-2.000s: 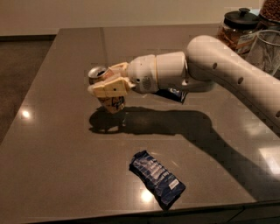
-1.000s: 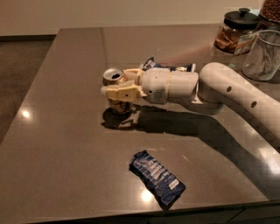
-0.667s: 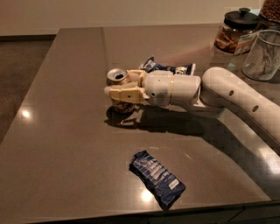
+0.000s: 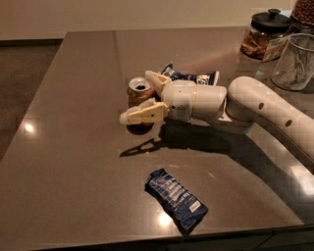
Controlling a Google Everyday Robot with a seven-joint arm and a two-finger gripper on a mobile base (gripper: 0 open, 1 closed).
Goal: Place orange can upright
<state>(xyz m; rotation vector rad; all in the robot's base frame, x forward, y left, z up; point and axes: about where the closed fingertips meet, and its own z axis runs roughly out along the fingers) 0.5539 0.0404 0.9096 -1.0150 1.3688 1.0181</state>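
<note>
The orange can stands upright on the dark table, left of centre, with its open silver top facing up. My gripper reaches in from the right, low over the table, with the can between its two pale fingers. One finger lies in front of the can and the other behind it. The fingers are spread wider than the can, so the gripper is open around it.
A blue crinkled snack bag lies near the table's front edge. Another blue bag lies just behind my wrist. A lidded glass jar, an empty glass container and a second jar stand at the back right.
The gripper has shifted slightly right. Its fingers have spread apart, and the can now stands on the table on its own.
</note>
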